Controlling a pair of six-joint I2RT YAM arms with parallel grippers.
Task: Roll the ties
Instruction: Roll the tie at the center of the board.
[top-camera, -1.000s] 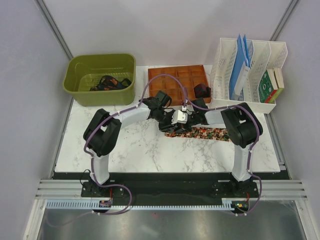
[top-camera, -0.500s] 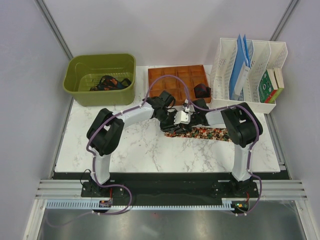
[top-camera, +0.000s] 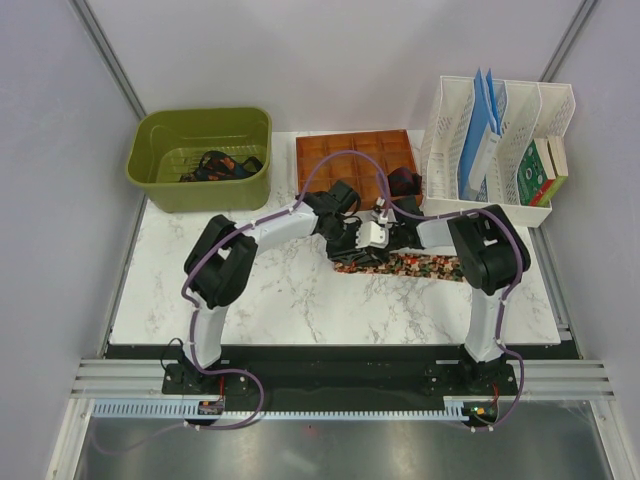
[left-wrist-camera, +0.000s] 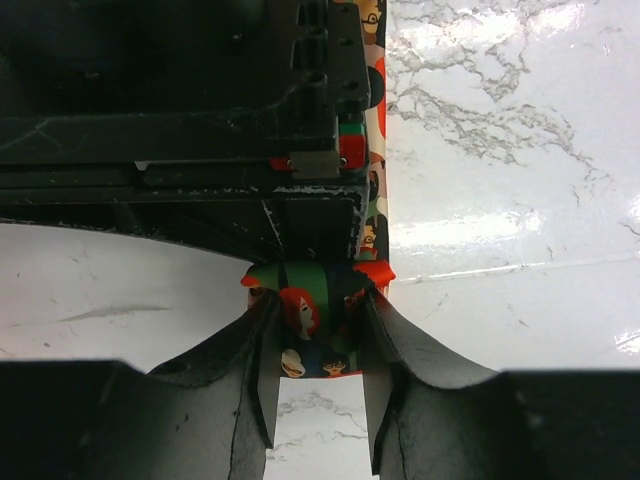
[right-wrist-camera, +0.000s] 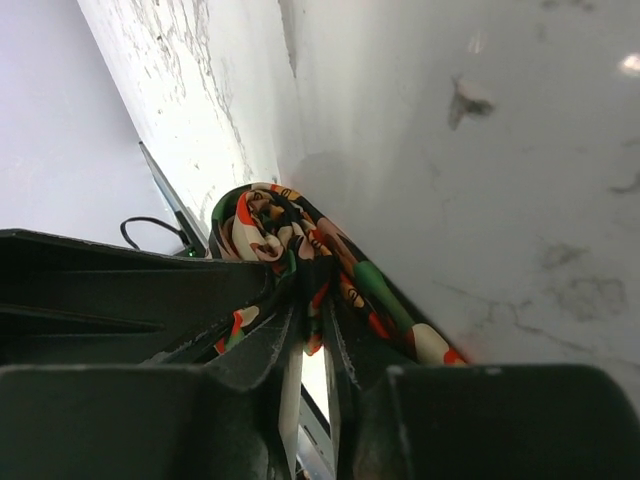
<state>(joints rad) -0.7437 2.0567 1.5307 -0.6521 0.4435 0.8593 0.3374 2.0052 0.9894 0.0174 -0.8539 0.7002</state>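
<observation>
- Tabletop (top-camera: 280, 290): white stone look with grey veins, smooth and glossy, throwing back bright glare in the left wrist view.
- Tie (top-camera: 420, 267): soft printed cloth, slightly sheeny, creased where it is folded.
- Left pincer (left-wrist-camera: 318, 390) and right pincer (right-wrist-camera: 312, 350): matt black plastic, with pale scuffs along the edges.
- Bin (top-camera: 160, 180): smooth olive-green plastic.
- Tray (top-camera: 330, 150): reddish-brown wood look, semi-gloss.
- Rack (top-camera: 450, 130): white perforated plastic.
- Rails (top-camera: 330, 378): pale brushed metal.

No lettering can be read anywhere; print on the green box (top-camera: 535, 172) is too small.
</observation>
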